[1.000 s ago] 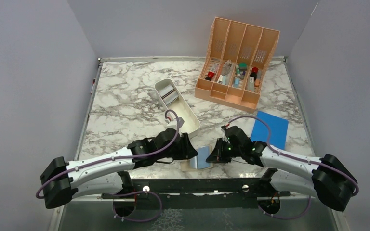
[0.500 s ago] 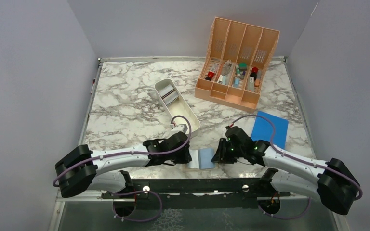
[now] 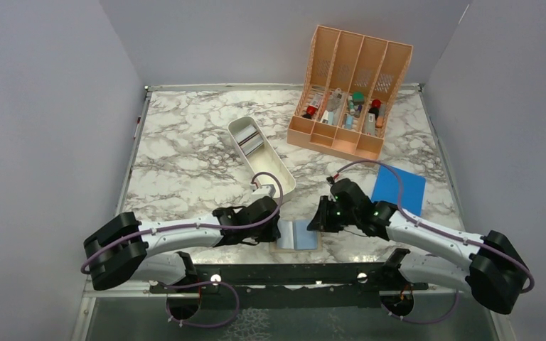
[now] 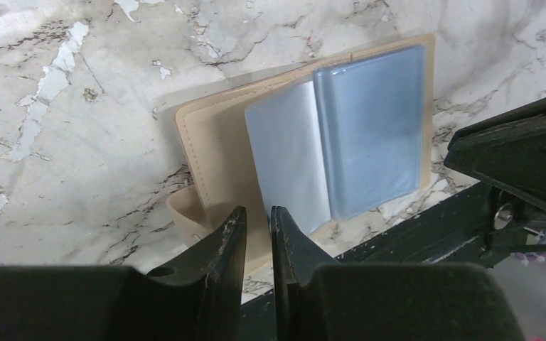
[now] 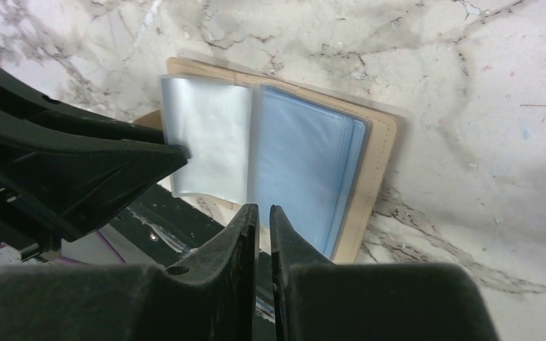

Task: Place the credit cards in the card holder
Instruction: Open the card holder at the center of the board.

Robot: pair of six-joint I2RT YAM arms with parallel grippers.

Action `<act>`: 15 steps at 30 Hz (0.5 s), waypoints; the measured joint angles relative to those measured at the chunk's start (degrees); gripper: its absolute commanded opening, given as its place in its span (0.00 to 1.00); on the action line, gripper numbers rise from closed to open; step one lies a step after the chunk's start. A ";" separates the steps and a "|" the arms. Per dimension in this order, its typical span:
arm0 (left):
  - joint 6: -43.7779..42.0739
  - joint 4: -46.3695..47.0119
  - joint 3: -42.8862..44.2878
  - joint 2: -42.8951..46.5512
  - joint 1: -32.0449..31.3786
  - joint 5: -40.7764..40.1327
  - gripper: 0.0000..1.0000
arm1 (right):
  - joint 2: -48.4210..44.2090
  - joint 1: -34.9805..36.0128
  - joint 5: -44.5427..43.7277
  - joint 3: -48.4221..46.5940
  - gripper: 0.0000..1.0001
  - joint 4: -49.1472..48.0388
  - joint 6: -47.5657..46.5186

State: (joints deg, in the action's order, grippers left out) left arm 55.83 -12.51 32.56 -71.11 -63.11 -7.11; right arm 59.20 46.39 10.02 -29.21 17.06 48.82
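**Card holder lies open between two nearly closed grippers**

The card holder (image 4: 213, 149) lies open on the marble table (image 3: 185, 163), at its near edge, just beside the black rail. It is between the left gripper (image 4: 256, 214) and the right gripper (image 5: 263, 212). Its cover is pale tan, with a line of stitching along the border. On the cover is a pack of bluish plastic sleeves (image 5: 306, 163), and they lie flat on the right half. One paler sleeve (image 4: 284, 156) is turned up toward the left side, like a page half turned. A small tan tab (image 4: 183, 208) sticks out from the left edge of the cover.

The fingers of both grippers are drawn close together, with only a thin slit between them. The left fingertips are at the left edge of the pale sleeve, and the right fingertips are at the right side of the bluish pack. If they pinch the plastic or only hover over it, I cannot tell.

The end of the tab is hidden behind a left finger. The sleeves are cloudy, so it is not possible to see if some card is inside. In the top view the grippers cover both side edges of the holder. The white tray (image 3: 284, 177) and the peach organizer (image 3: 348, 78) are farther back, and their contents are too small to make out. A blue rectangle (image 3: 398, 188) lies flat, partly behind the right arm.
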 measured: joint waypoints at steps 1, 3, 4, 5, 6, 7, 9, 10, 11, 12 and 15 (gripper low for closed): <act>0.00 -0.02 -0.02 -0.37 0.00 -0.11 0.20 | 1.20 0.00 0.00 0.42 0.14 -1.20 -0.22; 0.04 -0.07 -0.15 -1.14 0.00 -0.63 0.18 | 3.02 0.00 0.00 1.31 0.13 -2.99 -0.50; 0.07 -0.20 -0.26 -1.46 0.00 -0.98 0.17 | 3.93 0.00 0.00 1.84 0.13 -3.89 -0.61; 0.07 -0.33 -0.39 -1.70 0.00 -1.18 0.16 | 5.01 0.00 -0.04 2.49 0.13 -4.76 -0.74; 0.07 -0.46 -0.55 -1.95 0.00 -1.40 0.15 | 5.77 0.00 -0.07 2.99 0.12 -5.40 -0.81; 0.07 -0.61 -0.61 -2.16 0.00 -1.55 0.15 | 6.62 -0.02 -0.17 3.69 0.12 -6.01 -0.87; 0.24 -0.74 -0.81 -2.36 0.00 -1.84 0.15 | 7.76 -0.04 -0.17 5.18 0.12 -7.21 -0.68; 0.46 -0.87 -0.98 -2.40 0.00 -2.14 0.15 | 7.87 -0.09 -0.33 5.64 0.12 -8.22 -0.44; 0.61 -0.87 -1.14 -2.43 0.00 -2.34 0.15 | 7.87 -0.09 -0.48 5.79 0.12 -8.74 -0.44; 0.87 -0.85 -1.25 -2.43 0.00 -2.45 0.14 | 7.96 -0.02 -0.48 6.01 0.12 -9.29 -0.37; 1.60 -0.90 -1.25 -2.45 0.00 -2.62 0.14 | 7.91 0.00 -0.52 6.47 0.12 -10.45 -0.35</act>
State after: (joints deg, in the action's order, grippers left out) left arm 57.43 -13.41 31.31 -73.56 -63.11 -9.74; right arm 67.11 46.39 9.50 -22.74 6.61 48.47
